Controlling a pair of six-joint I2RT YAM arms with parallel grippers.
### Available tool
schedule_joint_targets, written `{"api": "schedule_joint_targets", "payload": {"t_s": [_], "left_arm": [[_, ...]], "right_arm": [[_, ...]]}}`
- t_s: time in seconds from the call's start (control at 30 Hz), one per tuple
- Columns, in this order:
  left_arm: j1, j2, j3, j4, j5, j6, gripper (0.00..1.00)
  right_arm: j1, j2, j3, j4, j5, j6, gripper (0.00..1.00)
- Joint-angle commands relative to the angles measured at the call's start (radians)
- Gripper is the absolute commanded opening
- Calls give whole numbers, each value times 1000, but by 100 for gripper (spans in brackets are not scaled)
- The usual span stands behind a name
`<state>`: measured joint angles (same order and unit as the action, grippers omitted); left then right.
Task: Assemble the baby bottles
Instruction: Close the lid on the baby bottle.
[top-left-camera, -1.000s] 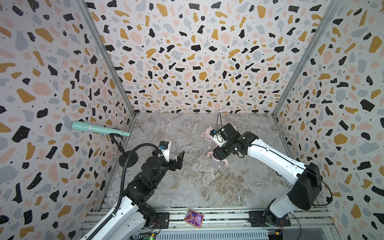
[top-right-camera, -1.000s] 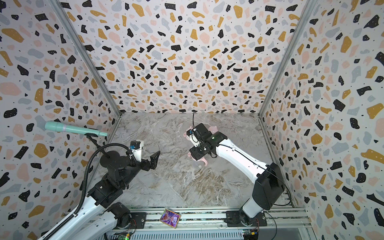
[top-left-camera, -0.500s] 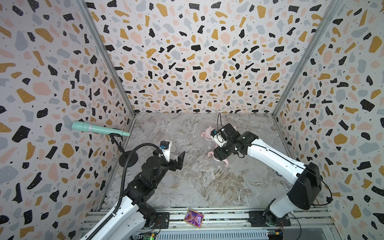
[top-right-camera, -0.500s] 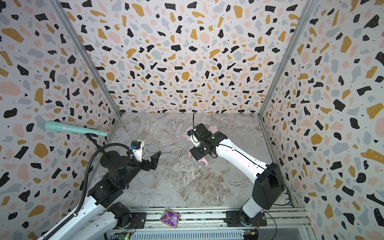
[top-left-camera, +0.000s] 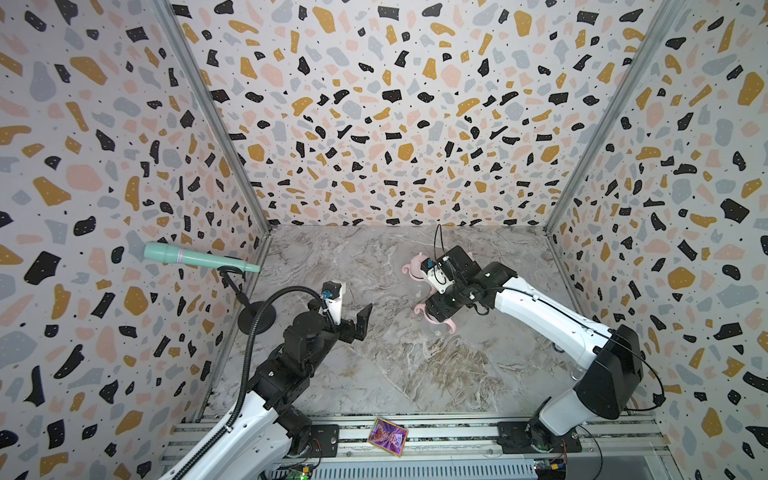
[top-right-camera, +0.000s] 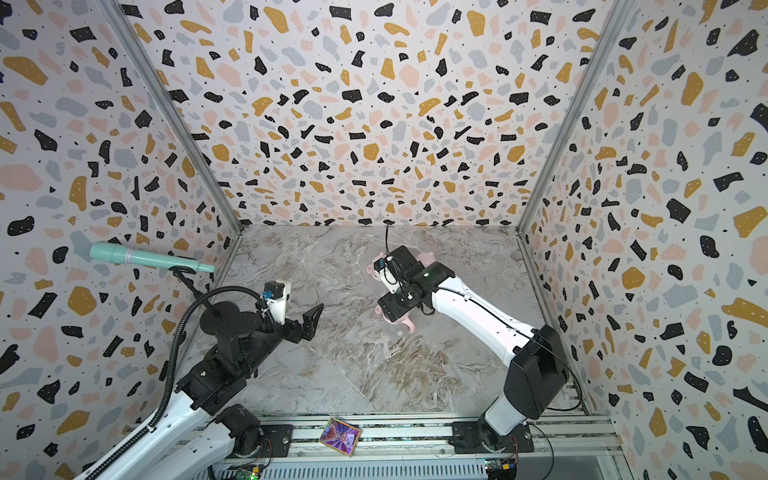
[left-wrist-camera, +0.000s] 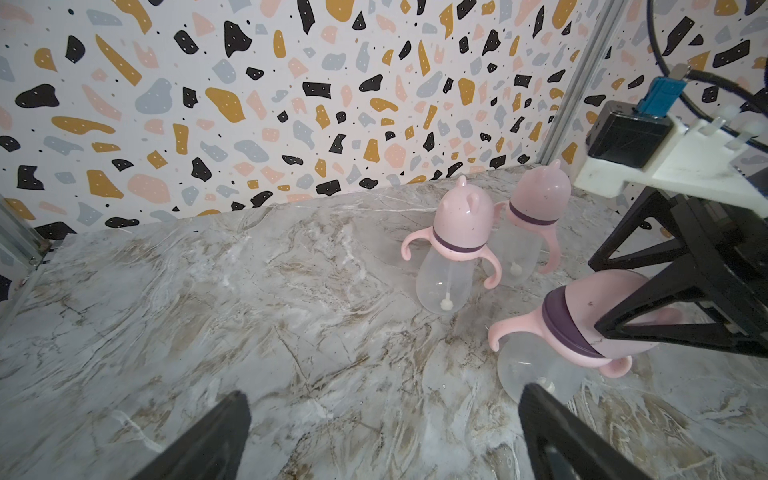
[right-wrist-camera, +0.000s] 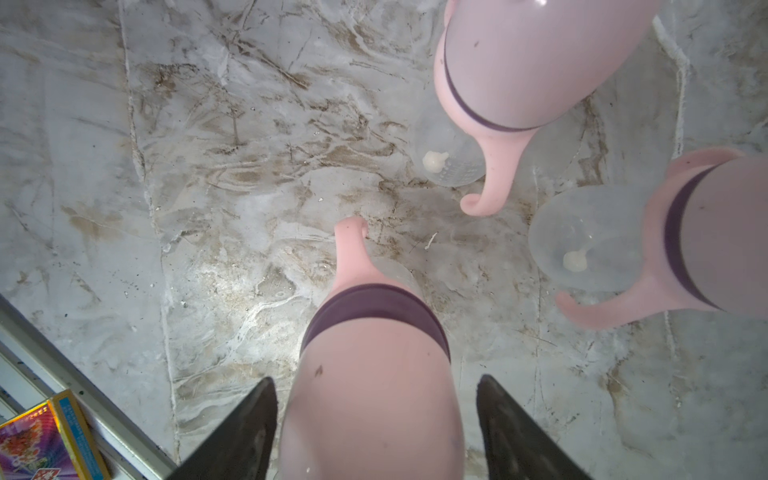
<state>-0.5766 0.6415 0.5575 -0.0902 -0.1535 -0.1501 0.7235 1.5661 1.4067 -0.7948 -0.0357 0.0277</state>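
Three assembled baby bottles are standing on the marble surface (left-wrist-camera: 208, 311), each with its long axis vertical, clear base down and pink eared cap pointing up. The near bottle (left-wrist-camera: 582, 328) is standing directly beneath the right claw (right-wrist-camera: 376, 380). Its cap is rising between the two black fingers (right-wrist-camera: 249, 419), with a thin gap showing between the cap and one finger, so the jaws are standing apart and gripping nothing. In a top view the near bottle's pink collar (top-left-camera: 440, 322) is protruding from under the claw, its two handles curling out to opposite sides. The middle bottle (left-wrist-camera: 453, 245) and the far bottle (left-wrist-camera: 536, 208) are standing just beside each other, past the near bottle and closer to the back wall. The left claw (left-wrist-camera: 382, 392) is hovering well apart from all three bottles, spread fully wide and empty, and is facing them across bare surface. Compared with the top views one second earlier, both arms and all bottles are occupying the same places, while the right claw's jaws are standing wider.
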Motion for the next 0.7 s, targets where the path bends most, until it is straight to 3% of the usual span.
{"api": "schedule_joint_targets", "payload": {"t_s": [0.0,0.2,0.37,0.67], "left_arm": [[6,3,-4,40,22,8,100],[6,30,-10,89,46,-2,99],[6,155,-13,207,79,-14,86],[4,527,148,302,209,62,56]], "right_arm": [[-4,-7,9,9,-12,-9,77],[-6,-66,34,18,-56,-22,83],[-18,-153,42,-1,-72,-43,86],[-45,-329,-108,-14,-107,17,64]]}}
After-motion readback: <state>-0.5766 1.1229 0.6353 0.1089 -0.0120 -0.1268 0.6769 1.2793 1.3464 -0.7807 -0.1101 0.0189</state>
